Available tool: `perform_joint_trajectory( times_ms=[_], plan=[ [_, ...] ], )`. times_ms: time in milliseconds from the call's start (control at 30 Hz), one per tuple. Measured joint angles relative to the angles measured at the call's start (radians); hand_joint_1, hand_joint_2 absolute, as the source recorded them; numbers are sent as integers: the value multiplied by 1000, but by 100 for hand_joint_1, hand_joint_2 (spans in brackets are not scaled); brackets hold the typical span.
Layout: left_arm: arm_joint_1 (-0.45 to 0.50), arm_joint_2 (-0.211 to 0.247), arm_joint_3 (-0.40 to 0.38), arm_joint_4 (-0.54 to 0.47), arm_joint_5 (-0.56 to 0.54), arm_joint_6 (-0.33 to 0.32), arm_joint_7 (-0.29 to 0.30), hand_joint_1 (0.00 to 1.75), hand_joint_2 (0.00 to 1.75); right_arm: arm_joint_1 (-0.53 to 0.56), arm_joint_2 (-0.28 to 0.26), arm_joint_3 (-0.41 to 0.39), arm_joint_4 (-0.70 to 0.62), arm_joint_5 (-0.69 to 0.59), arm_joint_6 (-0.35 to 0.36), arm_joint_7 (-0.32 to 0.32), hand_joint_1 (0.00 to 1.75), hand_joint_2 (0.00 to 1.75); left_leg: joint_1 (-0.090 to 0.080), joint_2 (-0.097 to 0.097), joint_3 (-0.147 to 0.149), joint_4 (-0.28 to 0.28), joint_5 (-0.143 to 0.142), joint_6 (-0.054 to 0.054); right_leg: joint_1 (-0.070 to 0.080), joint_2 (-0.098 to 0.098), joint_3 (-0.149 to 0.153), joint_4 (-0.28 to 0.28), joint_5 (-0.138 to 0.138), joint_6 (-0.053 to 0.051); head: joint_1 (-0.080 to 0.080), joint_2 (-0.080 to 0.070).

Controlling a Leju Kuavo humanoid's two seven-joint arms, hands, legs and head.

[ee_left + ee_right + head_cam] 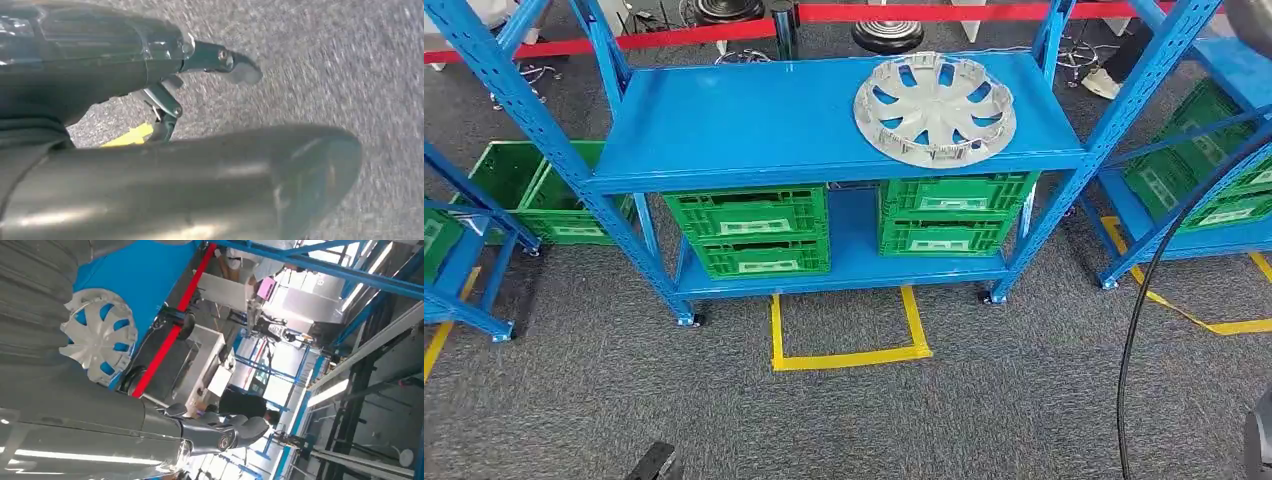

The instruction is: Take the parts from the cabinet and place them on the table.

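Your silver wheel cover (935, 108) lies flat on the top shelf (754, 120) of the blue cabinet, toward that shelf's right end and close to its front edge; you can also find the wheel cover (99, 342) in the right wrist view, resting on blue. Below the wheel cover, on the lower shelf, sit green crates (944, 212), with a second stack (749, 230) to their left. On the grey carpet in front of the cabinet, yellow tape (849, 355) marks an open square. Your left hand (165, 100) hangs over the carpet, fingers apart, holding nothing. Your right hand (215, 432) is raised well away from the wheel cover, its fingers loosely curled, with nothing held.
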Motion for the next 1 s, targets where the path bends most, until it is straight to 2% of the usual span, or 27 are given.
perform_joint_trajectory(
  times_ms=[67, 100, 133, 167, 200, 233, 267, 300, 500, 533, 600, 633, 800, 1000],
  plan=[
    [0, 0, 0, 0, 0, 0, 0, 0, 0, 0, 2, 0, 0, 0, 0, 0, 0, 175, 1, 3, 52, -154, 121, 1, -2, -1, 17, 1, -11, 7, -3, 0],
    [0, 1, 0, 0, 0, 0, 0, 0, 0, 0, 3, 0, 0, 0, 0, 0, 0, 175, 1, 6, 77, -227, 161, 4, -2, -2, 23, 2, -16, 12, -6, 0],
    [-1, 0, 0, 0, 0, 0, 0, 0, 0, -1, 4, 0, 0, 0, 0, 0, 0, 175, -3, 8, 75, -232, 131, 7, -1, -2, 25, 3, -16, 16, -8, 0],
    [-3, 1, 0, 0, 0, 0, 0, 0, 0, -2, 4, 0, 1, 0, 0, 0, 0, 175, -5, 12, 74, -237, 124, 18, 0, 0, 19, 3, -17, 22, -11, 0],
    [-1, 1, 1, 1, 0, 0, 0, 0, 0, -2, 4, 0, 2, 0, 0, 0, 0, 175, -7, 11, 77, -239, 145, 26, 0, -2, 21, 3, -22, 30, -4, 0],
    [1, 1, 1, 2, 0, 0, 1, 0, 0, -1, 3, 0, 2, 0, 1, -1, 0, 175, -5, 11, 80, -242, 150, 25, -1, -3, 22, 7, -30, 26, -5, 0],
    [0, 1, 1, 3, 0, 0, 1, 0, 0, -1, 3, 0, 3, 0, 0, -1, 0, 175, -6, 9, 81, -242, 151, 21, 0, -4, 23, 6, -24, 3, -3, 0],
    [1, 1, 1, 3, 0, 0, 1, 0, 0, -3, 3, 0, 4, 0, 0, -1, 0, 175, -7, 7, 81, -242, 151, 21, 0, -5, 26, 5, -26, 0, 3, 0],
    [9, 1, 8, 3, 5, 5, -3, 0, 0, -4, 6, 0, 5, 2, -3, -1, 0, 175, -10, 7, 83, -241, 145, 34, -1, -7, 35, -6, -25, 4, 23, 0],
    [13, 1, 8, 4, 8, 9, -5, 0, 0, -5, 9, 1, 4, 4, -6, 2, 0, 175, -10, 9, 84, -241, 143, 36, -1, -7, 36, -7, -25, 6, 24, 0],
    [25, 4, 8, 4, 18, 15, -12, 0, 0, -6, 16, 8, -3, 12, -16, 11, 0, 175, -10, 15, 85, -241, 140, 40, -3, -7, 39, -12, -25, 31, 25, 0],
    [30, 6, 9, 4, 21, 18, -13, 0, 0, -7, 20, 12, -7, 18, -20, 16, 0, 175, -10, 17, 86, -241, 139, 41, -3, -5, 39, -12, -25, 34, 24, 0],
    [40, 10, 15, 4, 30, 21, -13, 0, 0, -11, 37, 29, -16, 27, -29, 26, 0, 175, -10, 20, 87, -241, 138, 42, -2, -4, 39, -13, -28, 38, 23, 0],
    [45, 12, 18, 4, 35, 21, -11, 0, 0, -12, 56, 48, -21, 31, -29, 25, 0, 175, -9, 20, 89, -242, 137, 42, -2, -3, 39, -12, -29, 39, 21, 0]
  ],
)
